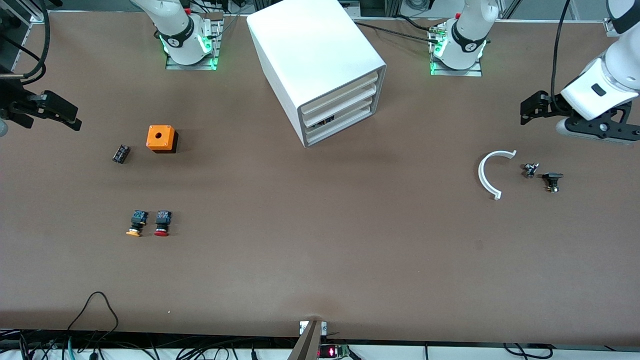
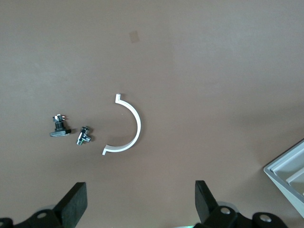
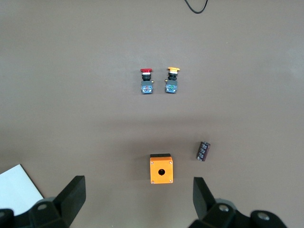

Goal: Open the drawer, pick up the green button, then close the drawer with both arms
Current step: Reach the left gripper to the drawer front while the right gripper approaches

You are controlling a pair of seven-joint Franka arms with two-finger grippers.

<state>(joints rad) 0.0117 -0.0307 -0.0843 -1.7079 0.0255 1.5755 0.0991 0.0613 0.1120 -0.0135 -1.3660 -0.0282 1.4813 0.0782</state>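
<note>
The white cabinet (image 1: 320,55) stands at the middle of the table, near the arms' bases. Its three drawers are all pushed in, and the drawer (image 1: 345,128) is the lowest one. The green button is hidden. My left gripper (image 1: 527,110) hangs open over the table at the left arm's end, and its black fingers (image 2: 76,203) hold nothing. Nothing sits between the wide-open fingers (image 3: 72,194) of my right gripper (image 1: 75,119) either, which hovers at the right arm's end. A corner of the cabinet (image 2: 290,172) shows in the left wrist view.
Toward the right arm's end lie an orange box (image 1: 161,138), a small dark cylinder (image 1: 121,153), an orange-capped button (image 1: 136,223) and a red-capped button (image 1: 162,223). Toward the left arm's end lie a white curved piece (image 1: 487,175) and two small fittings (image 1: 531,169), (image 1: 552,180).
</note>
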